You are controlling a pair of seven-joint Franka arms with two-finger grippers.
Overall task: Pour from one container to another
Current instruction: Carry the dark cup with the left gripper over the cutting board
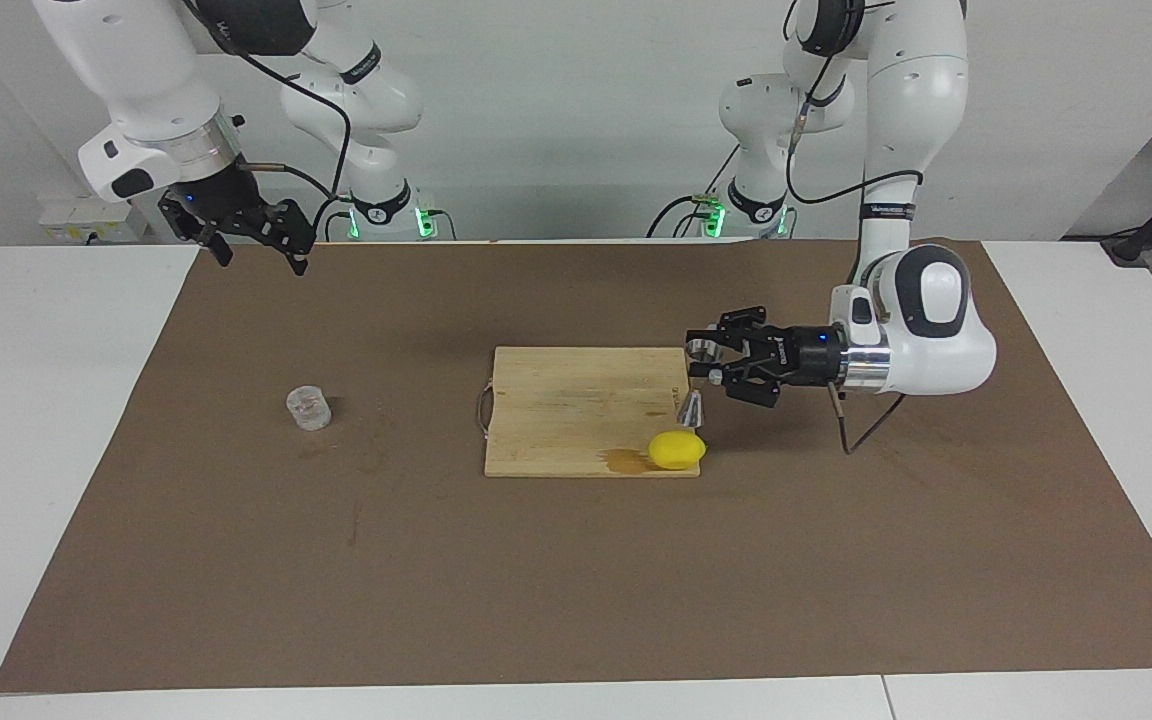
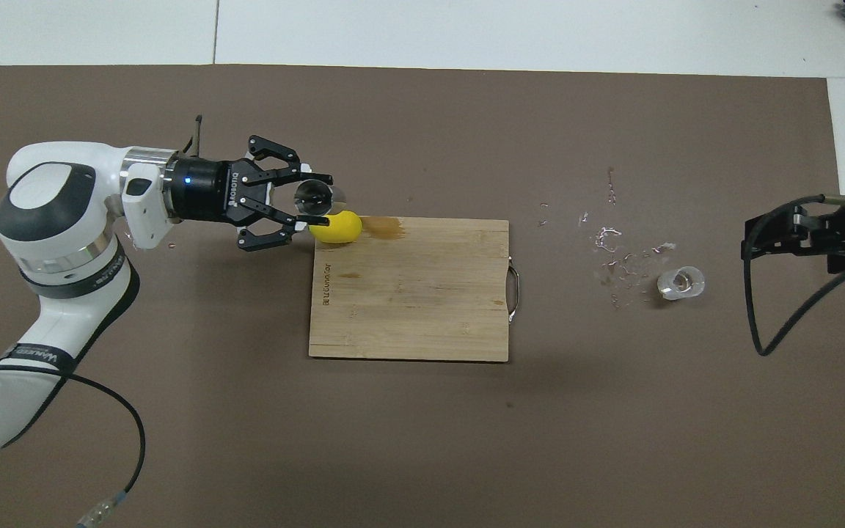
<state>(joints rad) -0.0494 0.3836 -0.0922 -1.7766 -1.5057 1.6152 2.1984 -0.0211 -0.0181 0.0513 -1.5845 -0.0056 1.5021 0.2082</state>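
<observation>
the left gripper (image 1: 704, 362) pinches the steel jigger (image 1: 691, 405) by its upper cone, up in the air over the cutting board's (image 1: 576, 405) corner, just above the lemon (image 1: 677, 450). the glass tumbler (image 1: 308, 407) stands on the brown mat (image 1: 576, 580) toward the right arm's end, well apart. the right gripper (image 1: 254, 240) waits raised, fingers spread. carried any lower, the jigger could knock the lemon off; a tilt could spill it short of the tumbler.

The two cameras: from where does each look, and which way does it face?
Facing view: high across the table, looking at both robots; whole arms show, left claw holding the shiny steel hourglass jigger.
Overhead view: above the robots' end, looking steeply down; left arm and right claw show.
Both share the rectangular wooden cutting board, yellow lemon, clear glass tumbler.
</observation>
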